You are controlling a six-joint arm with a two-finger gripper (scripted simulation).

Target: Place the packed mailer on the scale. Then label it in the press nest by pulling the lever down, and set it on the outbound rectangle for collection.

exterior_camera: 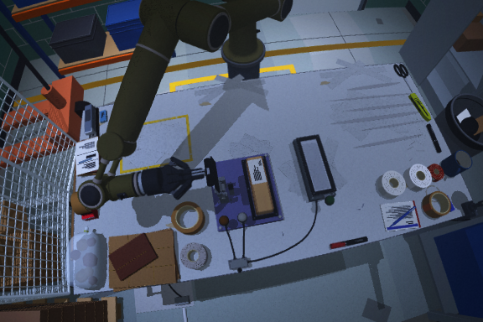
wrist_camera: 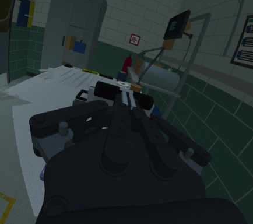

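Note:
The tan mailer lies in the nest of the purple label press, a printed label on its far end. My gripper lies level at the press's left side with its fingers closed, empty, their tips against the black lever handle, which the wrist camera shows as a dark bar just past the fingertips. The scale sits bare to the right of the press. The yellow-outlined outbound rectangle lies behind my arm, partly covered by it.
A wire basket stands at the table's left edge. Two tape rolls and a cardboard sheet with a brown pad lie in front of my arm. A cable runs from the scale to a small box at the near edge.

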